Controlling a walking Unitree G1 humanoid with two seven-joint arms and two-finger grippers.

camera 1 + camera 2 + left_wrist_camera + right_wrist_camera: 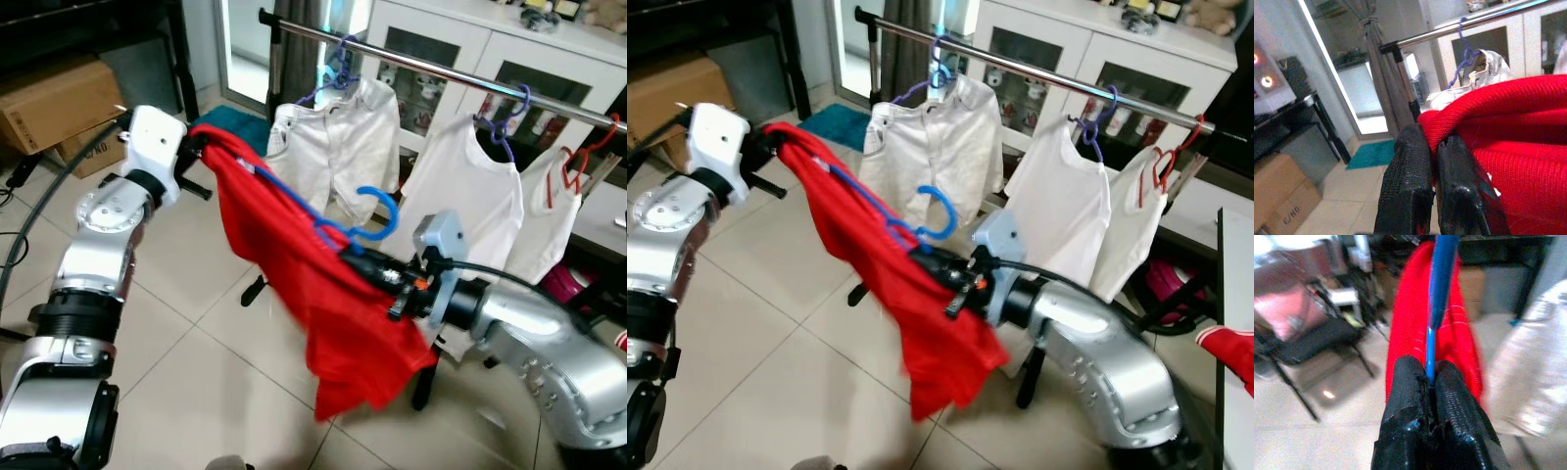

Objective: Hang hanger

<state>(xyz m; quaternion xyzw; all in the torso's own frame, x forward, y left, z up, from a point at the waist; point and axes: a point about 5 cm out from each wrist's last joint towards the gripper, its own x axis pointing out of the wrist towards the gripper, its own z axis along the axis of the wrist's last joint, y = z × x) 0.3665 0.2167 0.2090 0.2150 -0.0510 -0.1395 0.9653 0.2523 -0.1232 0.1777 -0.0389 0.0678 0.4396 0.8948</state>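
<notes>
Below the rail (pixel 431 67), both grippers clamp: right (pixel 1430 377) on hanger (pixel 377 211), left (pixel 1432 147) on shirt (pixel 294 264); shirt may slip off.

My left arm is raised, its end effector (pixel 199 147) clamped on the shoulder of the red shirt (pixel 323 304). My right arm reaches in low, its end effector (pixel 358 253) pinching the blue hanger (pixel 377 211).
</notes>
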